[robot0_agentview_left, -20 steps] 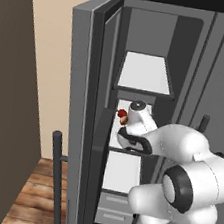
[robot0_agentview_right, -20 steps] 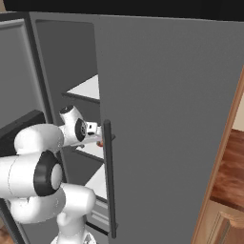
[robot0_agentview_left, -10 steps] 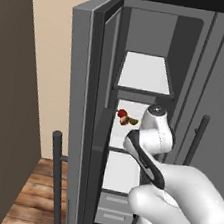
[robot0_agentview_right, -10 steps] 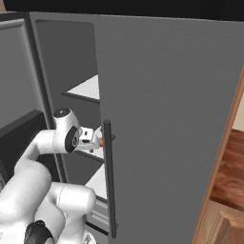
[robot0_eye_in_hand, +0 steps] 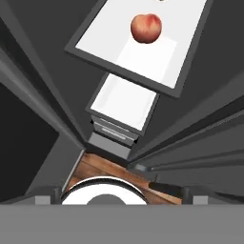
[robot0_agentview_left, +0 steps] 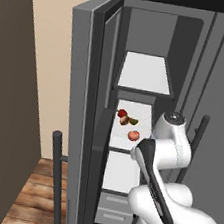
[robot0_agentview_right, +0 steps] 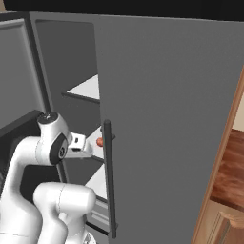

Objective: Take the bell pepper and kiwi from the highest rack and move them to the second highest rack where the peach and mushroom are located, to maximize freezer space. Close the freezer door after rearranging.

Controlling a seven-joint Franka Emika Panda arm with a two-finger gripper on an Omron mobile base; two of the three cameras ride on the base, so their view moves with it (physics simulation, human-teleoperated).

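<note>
The freezer door [robot0_agentview_left: 80, 79] stands open at the left, in front of the freezer [robot0_agentview_left: 145, 33]. On the second white shelf [robot0_agentview_left: 145, 113] the dark red bell pepper [robot0_agentview_left: 121, 113], the tan mushroom [robot0_agentview_left: 125, 120] and the green kiwi [robot0_agentview_left: 133, 121] lie close together. The peach [robot0_agentview_left: 133, 135] sits apart, nearer the front. My gripper [robot0_agentview_right: 84, 150] hangs just outside that shelf, beside the peach [robot0_agentview_right: 99, 142]. The hand view looks down past the peach [robot0_eye_in_hand: 146, 27], and the fingertips [robot0_eye_in_hand: 45, 194] stand wide apart, holding nothing.
The top white shelf [robot0_agentview_left: 142, 75] is above, with a lower shelf [robot0_eye_in_hand: 125, 102] and grey drawers [robot0_agentview_left: 113, 207] below. The wider grey door [robot0_agentview_right: 167, 119] with its bar handle [robot0_agentview_right: 108, 181] is at the right. The freezer door's bar handle [robot0_agentview_left: 56, 177] stands low left over the wood floor [robot0_agentview_left: 31, 198].
The hand has pulled back out of the second shelf, away from the bell pepper, which stays where it lay. The elbow has swung up and the arm now stands nearer the cameras.
</note>
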